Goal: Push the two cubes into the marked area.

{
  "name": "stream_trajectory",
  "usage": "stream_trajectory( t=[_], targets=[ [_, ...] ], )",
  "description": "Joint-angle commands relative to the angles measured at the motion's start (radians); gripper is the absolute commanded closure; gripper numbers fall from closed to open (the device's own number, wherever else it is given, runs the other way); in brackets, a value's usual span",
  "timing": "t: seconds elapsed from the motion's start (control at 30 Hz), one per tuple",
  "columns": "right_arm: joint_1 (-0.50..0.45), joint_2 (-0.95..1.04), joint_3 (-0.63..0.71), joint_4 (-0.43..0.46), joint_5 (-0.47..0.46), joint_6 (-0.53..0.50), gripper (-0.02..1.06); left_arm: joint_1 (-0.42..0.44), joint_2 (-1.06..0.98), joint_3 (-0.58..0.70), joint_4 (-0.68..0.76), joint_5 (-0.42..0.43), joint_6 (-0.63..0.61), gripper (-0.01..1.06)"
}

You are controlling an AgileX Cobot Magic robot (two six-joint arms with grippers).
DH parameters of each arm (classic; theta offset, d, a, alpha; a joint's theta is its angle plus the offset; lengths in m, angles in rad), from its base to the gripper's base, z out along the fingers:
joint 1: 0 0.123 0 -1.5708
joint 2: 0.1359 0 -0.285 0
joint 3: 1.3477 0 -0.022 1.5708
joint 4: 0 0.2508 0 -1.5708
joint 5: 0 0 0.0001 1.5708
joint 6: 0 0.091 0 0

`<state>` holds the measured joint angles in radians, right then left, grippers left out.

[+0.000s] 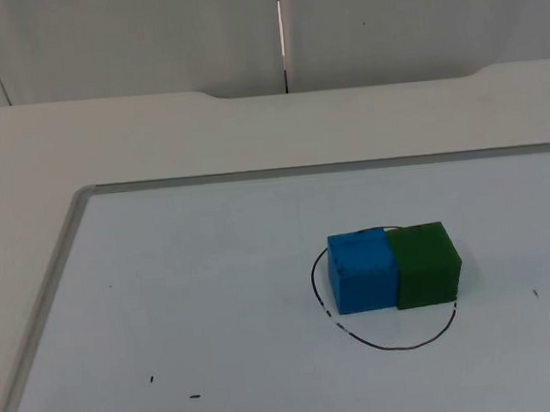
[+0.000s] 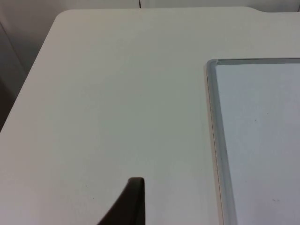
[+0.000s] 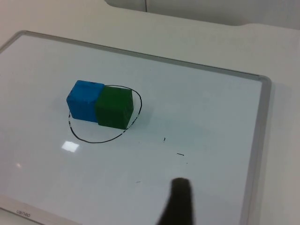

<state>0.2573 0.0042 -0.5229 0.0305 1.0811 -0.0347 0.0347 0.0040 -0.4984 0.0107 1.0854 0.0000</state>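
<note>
The cubes sit side by side on the whiteboard (image 1: 216, 298), touching face to face: the blue cube (image 1: 363, 272) on the left, the green cube (image 1: 425, 265) on the right. Together they form a short block whose long axis runs left to right. The drawn oval (image 1: 388, 344) lies around them, but not cleanly. In the top view the far edges of both cubes sit on or just past the line, and the green cube's right face reaches the oval's right edge. In the right wrist view the blue cube overlaps the line on its outer side. The pair looks nearly home, though whether each base is fully inside cannot be told.

The right claw (image 3: 180, 201) hangs over the whiteboard with the cubes ahead of it, well apart from its fingertip (image 3: 179, 199); only one finger shows, so open or closed cannot be told. The left claw (image 2: 129, 204) waits over the bare worktop (image 2: 117, 93), beside the whiteboard's left frame; its state cannot be told either.

The right arm looks to be the nearer one. If any correction is wanted, it would probably be a small nudge toward the near side, applied to the far faces of the pair, pressed evenly so the two cubes do not split or pivot.
</note>
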Motion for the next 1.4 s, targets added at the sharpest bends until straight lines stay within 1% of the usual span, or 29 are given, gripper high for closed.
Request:
stream_trajectory(
  t=[0.0, 0.07, 0.1, 0.13, 0.17, 0.23, 1.37],
  targets=[
    [-0.004, -0.004, 0.007, -0.001, -0.002, -0.001, 0.29, -0.002, -0.004, 0.005, -0.011, -0.009, 0.006, 0.0],
    [-0.004, -0.004, 0.007, -0.001, -0.002, -0.001, 0.13, -0.002, -0.004, 0.005, -0.011, -0.009, 0.006, 0.0],
    [-0.004, -0.004, 0.007, -0.001, -0.002, -0.001, 0.07, -0.002, -0.004, 0.005, -0.011, -0.009, 0.006, 0.0],
    [-0.004, -0.004, 0.007, -0.001, -0.002, -0.001, 0.03, -0.002, -0.004, 0.005, -0.011, -0.009, 0.006, 0.0],
    [-0.004, -0.004, 0.007, -0.001, -0.002, -0.001, 0.03, -0.002, -0.004, 0.005, -0.011, -0.009, 0.006, 0.0],
    [-0.004, -0.004, 0.007, -0.001, -0.002, -0.001, 0.0, -0.002, -0.004, 0.005, -0.011, -0.009, 0.006, 0.0],
    [-0.004, -0.004, 0.007, 0.001, -0.002, -0.001, -0.01, -0.002, -0.004, 0.005, -0.02, -0.009, 0.018, 0.0]
  ],
)
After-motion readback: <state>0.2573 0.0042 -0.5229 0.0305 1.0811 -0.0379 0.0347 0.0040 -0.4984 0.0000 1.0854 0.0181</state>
